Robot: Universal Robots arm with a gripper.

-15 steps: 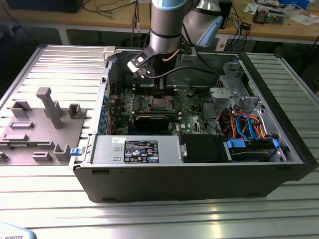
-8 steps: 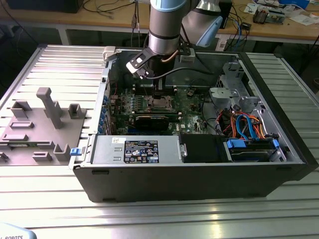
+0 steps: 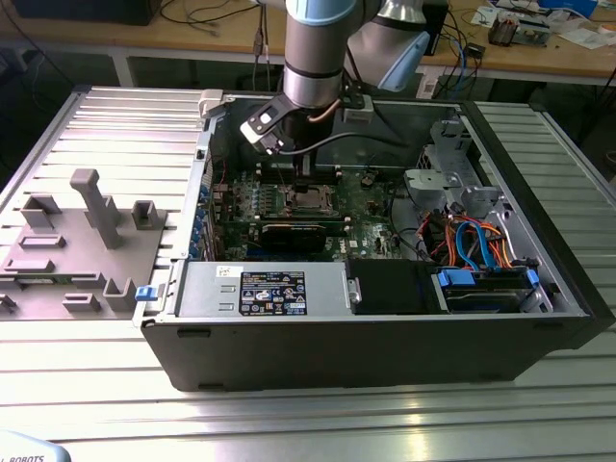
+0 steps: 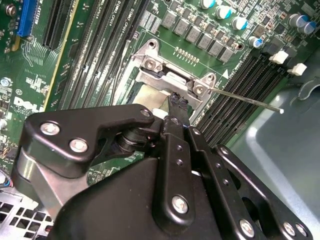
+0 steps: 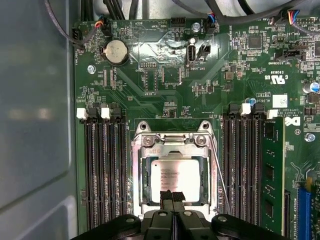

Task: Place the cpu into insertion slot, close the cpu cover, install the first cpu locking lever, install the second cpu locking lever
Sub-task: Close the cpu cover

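Pincer [image 5: 172,199] pinched together, at cpu [image 5: 175,172] edge

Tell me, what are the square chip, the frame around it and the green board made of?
The chip looks like pale metal with a dull sheen. The frame seems shiny steel; its edges glint. The green board looks like glossy laminate, probably fibreglass.

Arm [image 3: 313,48] upright, claw [image 5: 172,196] downward, fingertips [image 5: 167,197] together.
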